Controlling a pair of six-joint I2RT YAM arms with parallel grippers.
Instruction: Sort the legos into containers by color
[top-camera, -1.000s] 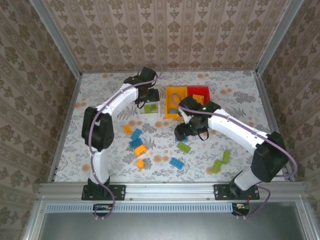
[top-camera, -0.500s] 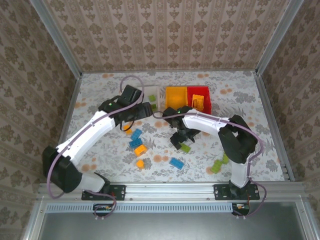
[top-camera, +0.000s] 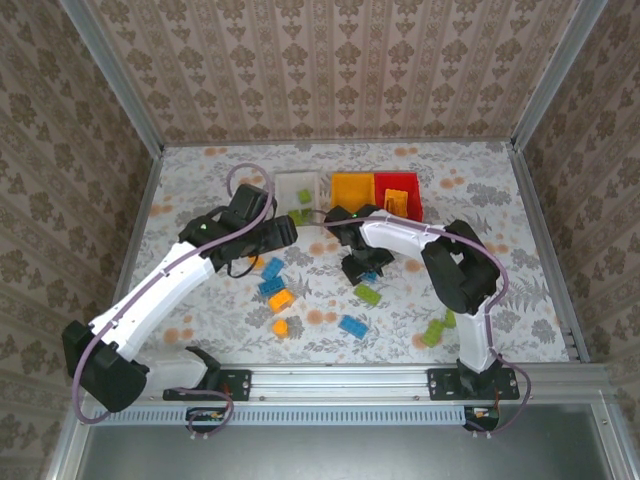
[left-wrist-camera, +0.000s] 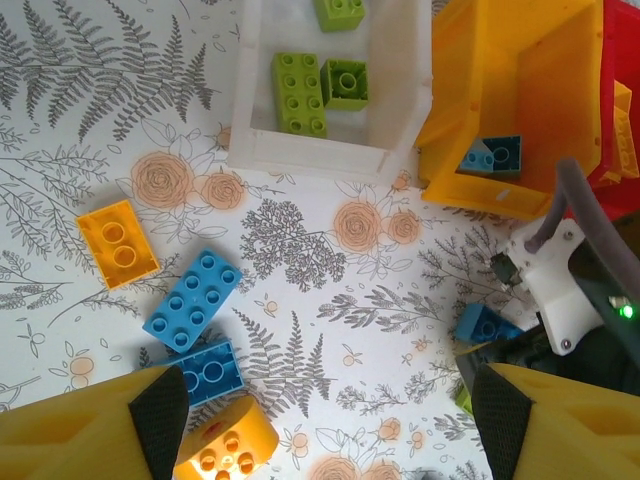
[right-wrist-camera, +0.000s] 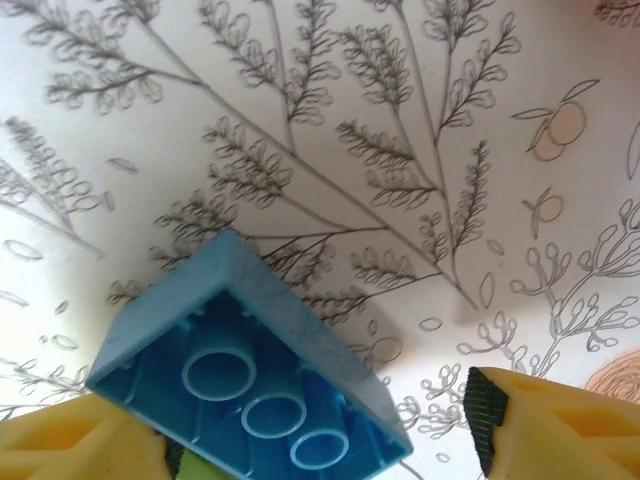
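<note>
My right gripper (right-wrist-camera: 320, 440) is open and low over the table, straddling an upside-down blue lego (right-wrist-camera: 250, 370). That brick leans by the left finger (right-wrist-camera: 70, 440), and a gap separates it from the right pad (right-wrist-camera: 492, 425). From above, the right gripper (top-camera: 360, 265) hangs just behind a green lego (top-camera: 367, 293). My left gripper (left-wrist-camera: 325, 420) is open and empty above bare table, between two blue legos (left-wrist-camera: 192, 300) and the right gripper (left-wrist-camera: 570, 300). The white bin (left-wrist-camera: 410, 100) holds green legos (left-wrist-camera: 300, 92). In the yellow-orange bin (left-wrist-camera: 550, 90) lie blue ones (left-wrist-camera: 490, 155).
The red bin (top-camera: 398, 195) stands right of the yellow-orange one at the back. Loose orange legos (left-wrist-camera: 117, 240) and blue legos (top-camera: 352, 325) lie near the left and middle. Green ones (top-camera: 432, 333) lie at the front right. The two arms are close together mid-table.
My left gripper has pulled back from over the white bin toward the loose bricks. The right gripper has come down low near the blue and green legos.
</note>
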